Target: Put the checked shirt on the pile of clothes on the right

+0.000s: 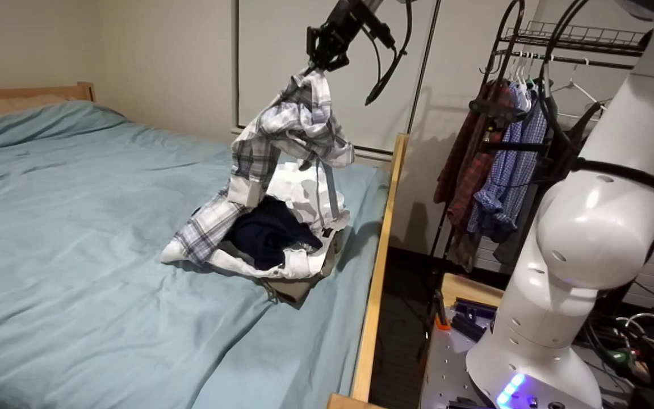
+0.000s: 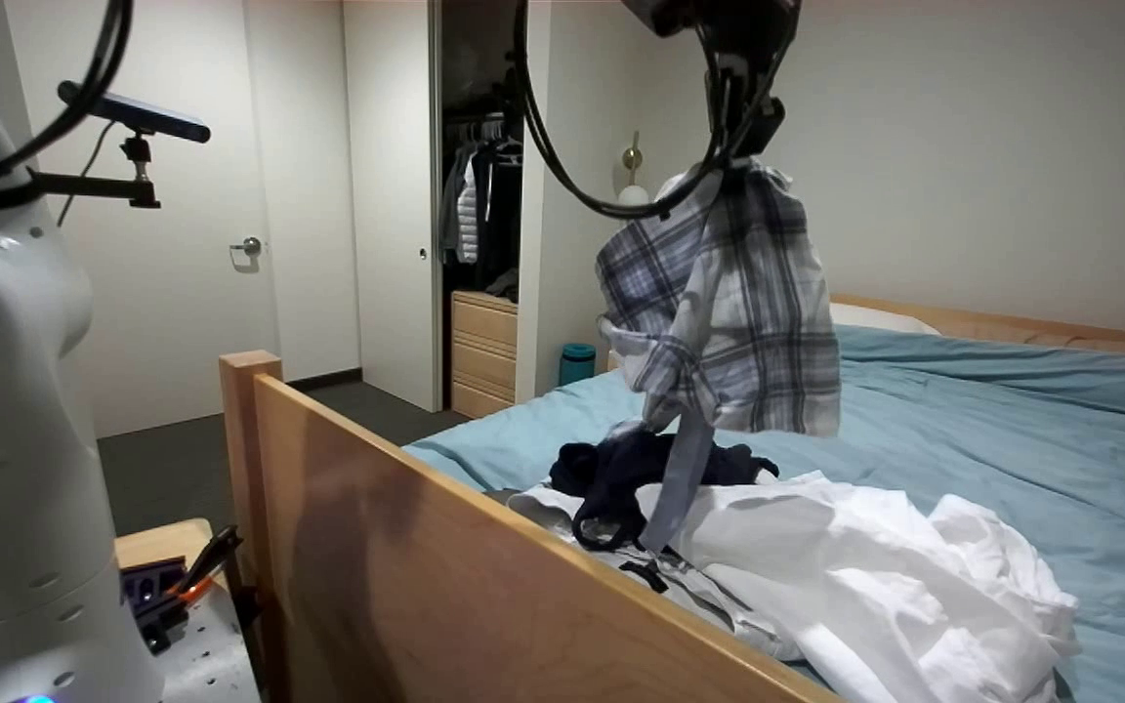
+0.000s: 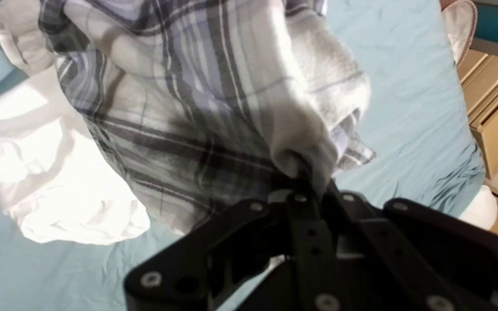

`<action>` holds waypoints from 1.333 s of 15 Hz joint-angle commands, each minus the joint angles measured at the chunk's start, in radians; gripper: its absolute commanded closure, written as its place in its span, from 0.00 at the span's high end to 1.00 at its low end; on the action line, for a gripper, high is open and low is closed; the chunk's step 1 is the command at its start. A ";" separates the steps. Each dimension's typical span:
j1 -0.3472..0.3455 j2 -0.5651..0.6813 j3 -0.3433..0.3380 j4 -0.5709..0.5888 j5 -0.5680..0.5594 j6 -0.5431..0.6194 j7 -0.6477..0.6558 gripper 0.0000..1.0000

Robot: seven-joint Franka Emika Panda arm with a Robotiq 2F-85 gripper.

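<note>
The checked shirt [image 1: 304,116], white with grey and bluish plaid, hangs bunched from my gripper [image 1: 313,68]. In an exterior view a checked length with a pale cuff trails down to the left edge of the clothes pile. The shirt also shows in the other exterior view [image 2: 768,312] and fills much of the wrist view [image 3: 180,99]. My gripper [image 3: 316,185] is shut on its fabric, above the pile. The pile on the bed holds a navy garment [image 1: 267,233], white cloth [image 2: 875,576] and an olive-brown piece [image 1: 293,288] underneath. The shirt hides part of the pile.
The bed [image 1: 77,227] has a blue-green cover. A wooden bed frame [image 2: 465,557] runs between the robot base and the pile. A clothes rack [image 1: 503,57] with hung shirts stands beyond the bed. Cables hang in a loop by the gripper.
</note>
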 commanded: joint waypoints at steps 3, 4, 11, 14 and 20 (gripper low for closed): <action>0.042 0.157 0.086 -0.005 0.040 0.006 -0.020 0.05; 0.061 0.189 0.116 0.007 0.042 0.002 -0.029 0.05; 0.193 0.413 0.309 0.157 -0.043 -0.043 -0.037 0.05; 0.219 0.517 0.329 0.235 -0.122 -0.005 -0.021 0.05; 0.154 0.587 0.286 0.298 -0.139 0.032 0.003 0.05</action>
